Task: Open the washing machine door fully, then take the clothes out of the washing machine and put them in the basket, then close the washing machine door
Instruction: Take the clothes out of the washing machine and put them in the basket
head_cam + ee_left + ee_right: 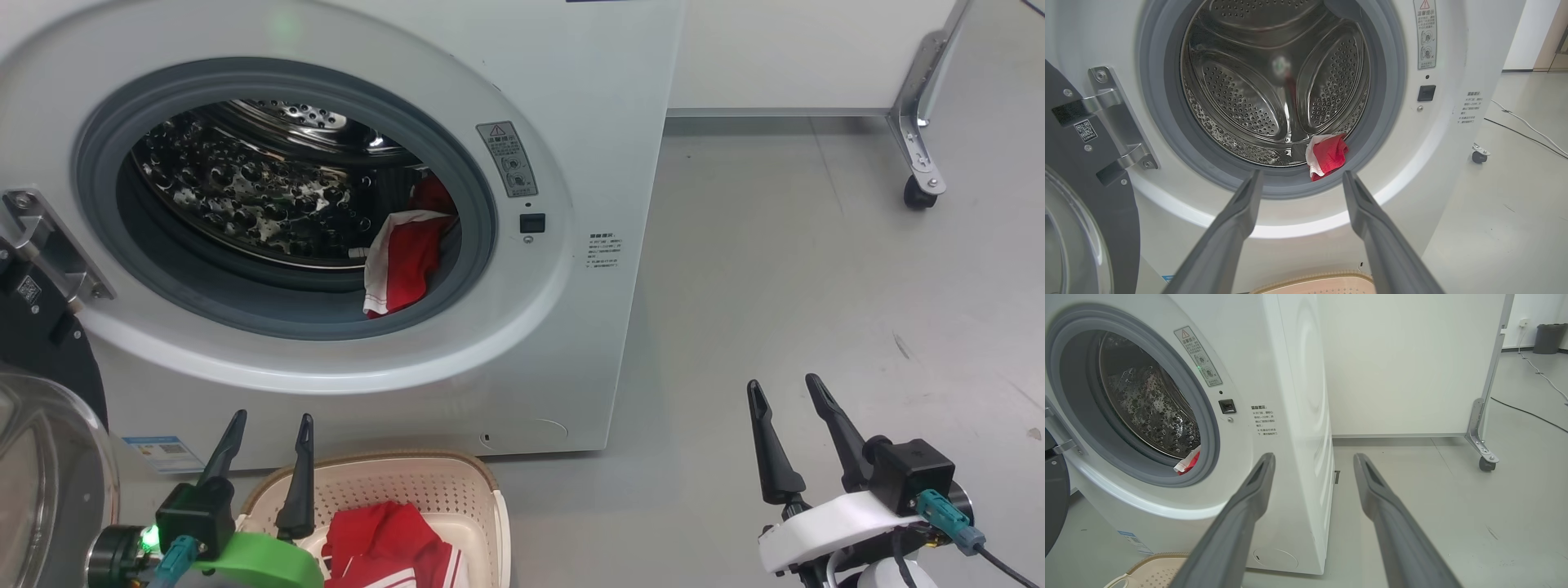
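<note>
Red soft cloth with white panels, one of the clothes [404, 261], lies slumped at the right of the perforated steel drum [245, 188], draped against the grey rubber ring [286, 318] of the big white front-loading washing machine [588, 122], whose round black-rimmed glass door [49, 457] stands swung wide at left. More red garments [384, 539] already sit in the cream perforated plastic basket [482, 498] on the floor below the mouth. Left gripper [273, 415] hangs above the basket, right gripper [782, 380] over bare grey floor [816, 269], both with long dark fingers spread and holding nothing. The garment in the drum looks light, limp and liable to snag on the ring; a pinch on its bunched upper fold nearest the mouth should lift it whole
</note>
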### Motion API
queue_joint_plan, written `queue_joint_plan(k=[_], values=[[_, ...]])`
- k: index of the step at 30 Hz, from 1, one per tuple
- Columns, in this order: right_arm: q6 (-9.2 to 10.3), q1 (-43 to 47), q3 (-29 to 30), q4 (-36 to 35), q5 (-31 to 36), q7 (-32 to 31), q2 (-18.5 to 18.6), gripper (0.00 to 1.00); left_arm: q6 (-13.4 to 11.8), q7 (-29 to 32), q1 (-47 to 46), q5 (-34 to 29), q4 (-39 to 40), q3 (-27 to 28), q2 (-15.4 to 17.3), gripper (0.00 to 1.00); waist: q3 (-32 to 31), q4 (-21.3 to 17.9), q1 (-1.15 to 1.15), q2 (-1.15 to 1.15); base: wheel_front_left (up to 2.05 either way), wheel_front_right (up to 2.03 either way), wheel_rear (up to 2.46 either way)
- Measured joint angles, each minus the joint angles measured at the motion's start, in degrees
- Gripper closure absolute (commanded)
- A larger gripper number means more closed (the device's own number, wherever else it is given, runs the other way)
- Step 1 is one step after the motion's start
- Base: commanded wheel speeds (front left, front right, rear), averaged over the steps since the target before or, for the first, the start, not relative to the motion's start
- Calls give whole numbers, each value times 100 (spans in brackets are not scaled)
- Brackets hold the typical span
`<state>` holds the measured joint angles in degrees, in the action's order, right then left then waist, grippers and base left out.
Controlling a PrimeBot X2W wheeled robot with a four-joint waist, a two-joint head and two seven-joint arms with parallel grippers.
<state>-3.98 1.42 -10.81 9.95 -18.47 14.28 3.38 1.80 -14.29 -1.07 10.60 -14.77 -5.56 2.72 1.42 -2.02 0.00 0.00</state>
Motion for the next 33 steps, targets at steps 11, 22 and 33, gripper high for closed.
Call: queue_joint_plan(k=[11,22,33], values=[[-2,-1,-24,-52,0,0,-7,0,-8,0,7,0,74,-1,0,0,69,-27,0,0,0,0,0],[-18,-2,-137,-142,48,0,-5,0,-8,4,-18,0,282,8,3,0,527,-146,0,0,0,0,0],[-100,-103,-379,-274,91,-19,2,0,2,424,-754,194,442,240,192,0,1230,-408,0,0,0,0,0]])
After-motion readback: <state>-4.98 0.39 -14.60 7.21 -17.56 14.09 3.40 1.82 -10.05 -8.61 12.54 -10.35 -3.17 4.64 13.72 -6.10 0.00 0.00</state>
